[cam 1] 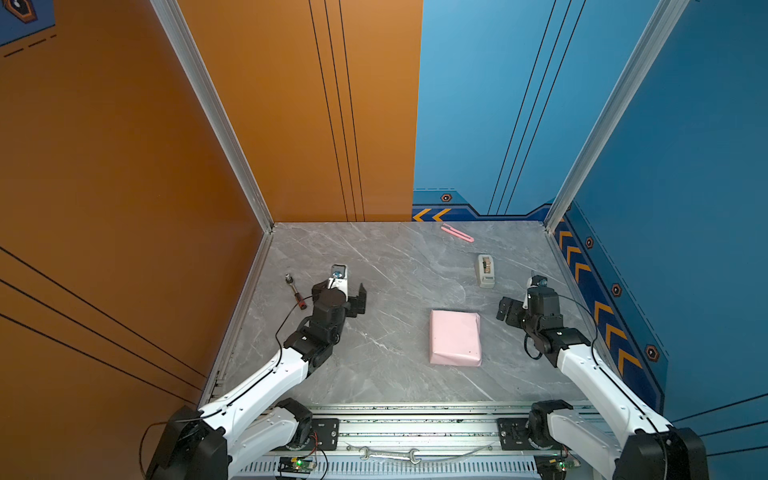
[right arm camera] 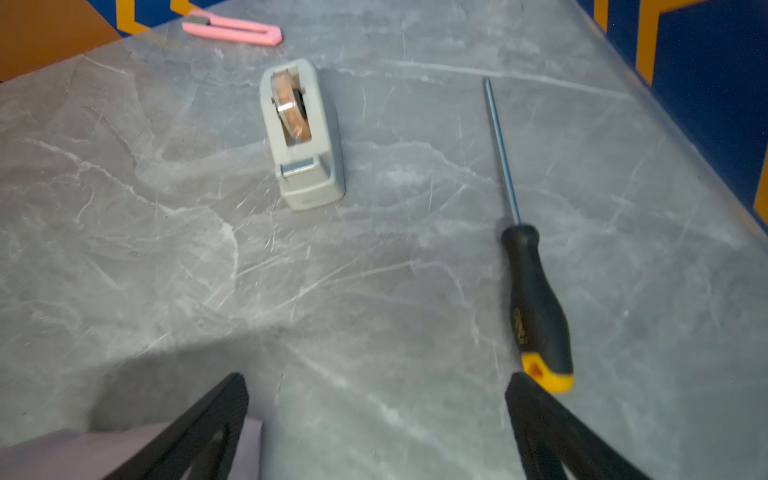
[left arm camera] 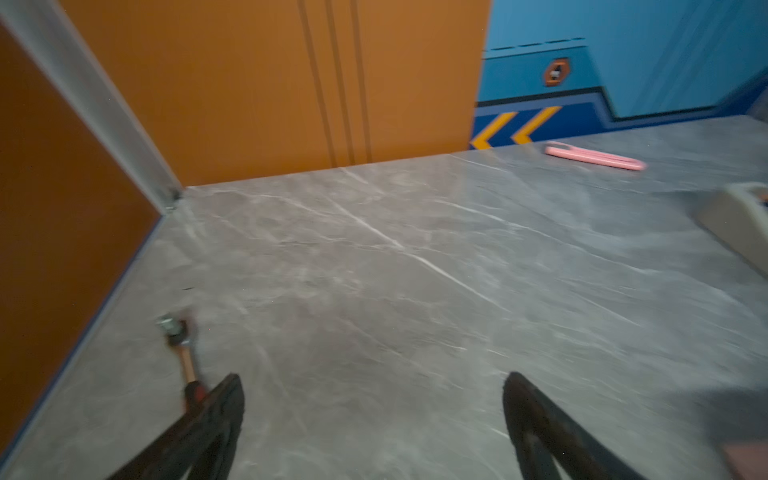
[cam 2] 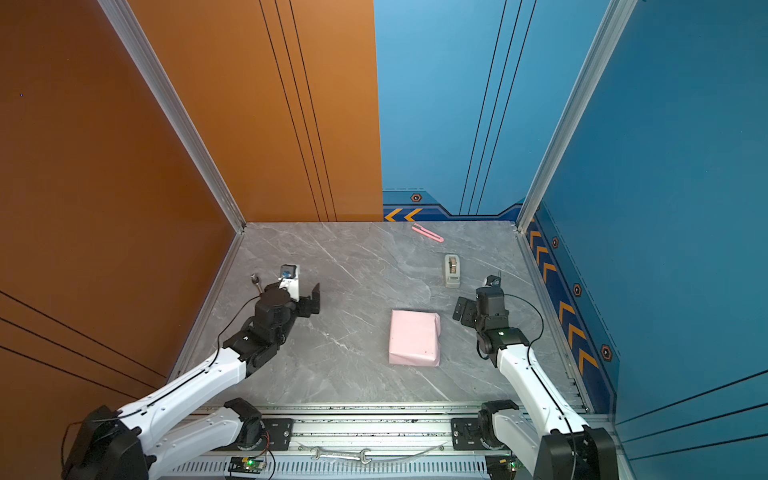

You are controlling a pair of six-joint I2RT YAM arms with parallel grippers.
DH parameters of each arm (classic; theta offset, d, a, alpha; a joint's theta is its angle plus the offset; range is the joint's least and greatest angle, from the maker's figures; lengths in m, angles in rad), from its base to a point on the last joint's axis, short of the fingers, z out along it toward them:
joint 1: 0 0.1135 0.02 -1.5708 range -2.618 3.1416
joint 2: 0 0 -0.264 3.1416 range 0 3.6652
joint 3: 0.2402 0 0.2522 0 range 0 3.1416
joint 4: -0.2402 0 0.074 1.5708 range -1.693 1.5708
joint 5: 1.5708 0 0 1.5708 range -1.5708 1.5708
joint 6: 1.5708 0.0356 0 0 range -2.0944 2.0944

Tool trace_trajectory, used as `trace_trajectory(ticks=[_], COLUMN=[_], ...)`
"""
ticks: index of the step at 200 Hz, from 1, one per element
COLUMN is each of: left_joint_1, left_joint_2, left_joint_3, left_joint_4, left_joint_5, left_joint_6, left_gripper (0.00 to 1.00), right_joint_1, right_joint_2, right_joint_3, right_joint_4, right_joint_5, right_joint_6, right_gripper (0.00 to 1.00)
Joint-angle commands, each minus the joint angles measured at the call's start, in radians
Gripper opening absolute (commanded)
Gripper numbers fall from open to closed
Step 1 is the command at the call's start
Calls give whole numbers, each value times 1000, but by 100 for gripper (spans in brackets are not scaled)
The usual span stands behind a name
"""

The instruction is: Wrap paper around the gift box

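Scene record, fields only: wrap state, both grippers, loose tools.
paper: pale pink side out, closed round a boxy shape, lying on the table
gift box: not visible, presumably under the paper
left gripper: open, empty, clear of the paper
right gripper: open, empty, near the paper, not touching
tools: tape dispenser, pink cutter, red-handled ratchet wrench, black-yellow screwdriver

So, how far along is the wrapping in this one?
Done, it seems: the paper, pink side out, closes around the gift box, and in both top views none of the dark box shows. In hand: nothing; the left gripper and the right gripper are open, clear of the parcel. Left: probably nothing, though taped seams cannot be confirmed. The tape dispenser and the cutter lie farther back.
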Motion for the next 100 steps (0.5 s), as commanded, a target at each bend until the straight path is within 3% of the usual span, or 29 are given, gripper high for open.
trace_trajectory(ticks=[1,20,40,51,65,74,80,86,92,100], left_joint_1=[153,237,322,326,381,409,416,430,436,416], left_joint_2=[28,139,341,372,436,552,609,551,505,549], left_joint_3=[-71,-135,-176,-143,-133,-177,-189,-183,-153,-153], left_joint_4=[99,259,555,548,567,753,903,795,643,712], left_joint_5=[-36,40,189,229,300,315,254,250,259,227], left_joint_6=[74,77,72,142,104,76,57,22,8,30], left_gripper=[98,98,98,98,98,98,98,98,98,98], right_joint_1=[-39,-48,-49,-46,-44,-49,-47,-42,-46,-51], right_joint_2=[81,187,296,317,375,433,493,542,522,479], right_joint_3=[-46,-79,-139,-136,-146,-167,-189,-208,-205,-172], right_joint_4=[349,514,763,816,902,1000,1082,1201,1141,1017], right_joint_5=[-19,-32,-40,-54,-25,-48,-48,-35,-39,-57], right_joint_6=[-157,-209,-238,-268,-286,-287,-294,-289,-289,-291], right_gripper=[100,100,100,100,100,100,100,100,100,100])
